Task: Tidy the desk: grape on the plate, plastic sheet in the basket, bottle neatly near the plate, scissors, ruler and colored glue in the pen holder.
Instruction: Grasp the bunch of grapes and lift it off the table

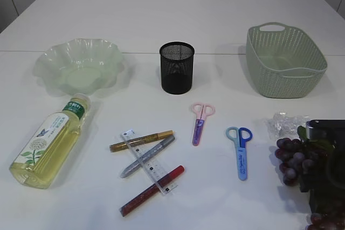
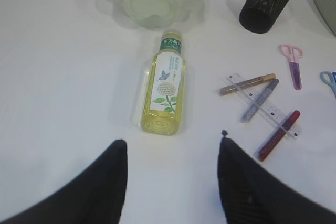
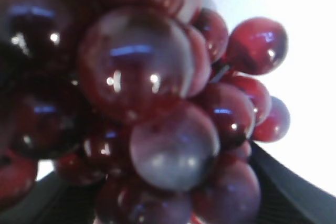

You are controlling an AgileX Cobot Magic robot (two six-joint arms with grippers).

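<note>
Lying bottle point(image 1: 47, 143), butterfly-and-flower label, lettering illegible

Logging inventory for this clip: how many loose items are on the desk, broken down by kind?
Scissors: 2 (pink, blue)
Glue pens: 3 (gold, silver, red)
Ruler: 1
Bottle: 1
Grape bunch: 1
Plastic sheet: 1
Plate: 1
Pen holder: 1
Basket: 1
Total: 12
</note>
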